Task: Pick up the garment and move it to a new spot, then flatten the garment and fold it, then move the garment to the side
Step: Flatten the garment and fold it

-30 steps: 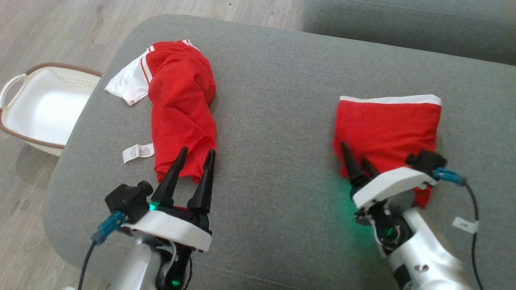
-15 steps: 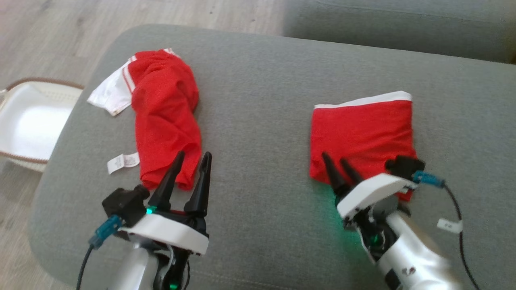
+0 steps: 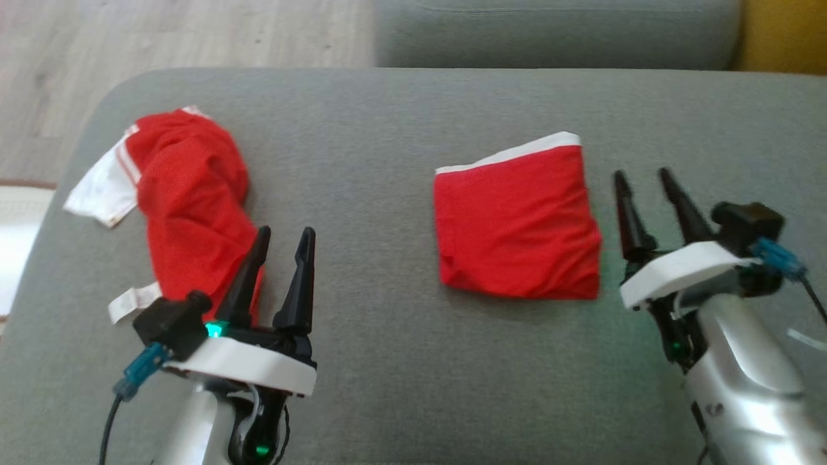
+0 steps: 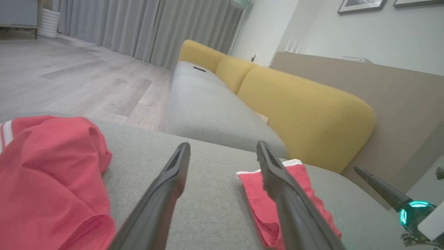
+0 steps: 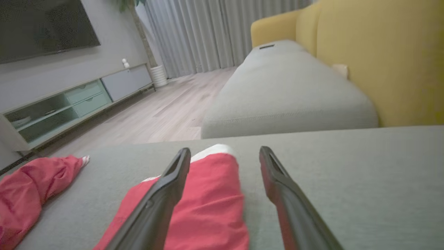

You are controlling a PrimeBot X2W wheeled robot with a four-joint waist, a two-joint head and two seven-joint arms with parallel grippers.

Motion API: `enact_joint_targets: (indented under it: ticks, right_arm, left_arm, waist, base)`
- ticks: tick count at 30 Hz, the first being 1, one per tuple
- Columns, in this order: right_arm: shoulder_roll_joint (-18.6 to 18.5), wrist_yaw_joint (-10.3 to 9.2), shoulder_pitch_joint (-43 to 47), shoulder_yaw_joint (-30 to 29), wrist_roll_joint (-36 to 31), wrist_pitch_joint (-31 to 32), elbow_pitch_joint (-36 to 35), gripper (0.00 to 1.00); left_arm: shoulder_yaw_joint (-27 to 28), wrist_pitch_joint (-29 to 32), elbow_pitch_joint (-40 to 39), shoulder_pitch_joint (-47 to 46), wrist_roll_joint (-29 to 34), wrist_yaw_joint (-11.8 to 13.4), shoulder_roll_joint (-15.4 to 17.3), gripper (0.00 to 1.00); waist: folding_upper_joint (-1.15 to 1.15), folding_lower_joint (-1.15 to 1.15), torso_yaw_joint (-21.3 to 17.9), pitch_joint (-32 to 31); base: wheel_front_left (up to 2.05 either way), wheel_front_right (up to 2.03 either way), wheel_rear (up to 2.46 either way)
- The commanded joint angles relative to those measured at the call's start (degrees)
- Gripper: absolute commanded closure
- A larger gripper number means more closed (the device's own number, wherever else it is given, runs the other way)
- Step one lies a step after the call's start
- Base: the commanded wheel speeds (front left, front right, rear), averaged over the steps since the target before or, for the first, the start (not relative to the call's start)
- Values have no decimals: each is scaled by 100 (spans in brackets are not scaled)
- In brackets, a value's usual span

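Note:
A red garment (image 3: 517,226) with a white waistband lies folded flat on the grey sofa seat (image 3: 375,161). My right gripper (image 3: 642,173) stands open and empty just to its right, clear of the cloth. In the right wrist view the folded garment (image 5: 208,201) lies under and beside the left finger of that gripper (image 5: 224,150). A second red garment (image 3: 187,206) with white trim lies crumpled at the left. My left gripper (image 3: 286,230) hovers open at its near right edge, holding nothing. The left wrist view has the crumpled garment (image 4: 45,173) at the left and the folded garment (image 4: 256,194) behind the right finger of the left gripper (image 4: 222,146).
A white basket (image 3: 13,245) sits on the wood floor (image 3: 194,32) off the seat's left edge. Another grey sofa section (image 3: 555,32) and a yellow cushion (image 3: 782,32) lie beyond the far edge. Bare seat stretches between the two garments.
The camera has turned, shifting the whole picture left. My right gripper has come off the folded garment's near edge and now stands to its right. The left gripper keeps its place by the crumpled garment.

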Motion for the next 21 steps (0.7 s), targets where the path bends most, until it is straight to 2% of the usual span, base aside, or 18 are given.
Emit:
enact_joint_targets:
  ticks: [1,5,6,8,14,21]
  right_arm:
    - [83,-4,103,-96,-172,-82,-262,0]
    - [371,-4,575,-768,-893,-101,-811,0]
    - [502,-4,822,-1011,-1227,-103,-1134,0]
    - [627,-4,1063,-1190,-1428,-104,-1410,0]
    - [771,-4,1476,-1397,-1747,-105,-1904,0]
    - [786,-4,1511,-1352,-1761,-105,-2128,0]
  left_arm:
    - [212,-29,-234,-180,47,8,30,0]
    - [299,-29,-316,-179,86,8,30,0]
    - [337,-29,-343,-168,126,8,30,0]
    - [367,-29,-358,-146,168,8,30,0]
    - [377,-29,-358,-56,289,8,30,0]
    - [311,-29,-359,-95,288,8,30,0]
  waist:
    - [0,0,-159,7]
    - [0,0,-354,11]
    - [0,0,-434,15]
    - [0,0,-498,15]
    - [0,0,-617,44]
    - [0,0,-556,145]
  base:
    - [0,0,0]
    - [0,0,0]
    - [0,0,0]
    - [0,0,0]
    - [0,0,0]
    - [0,0,0]
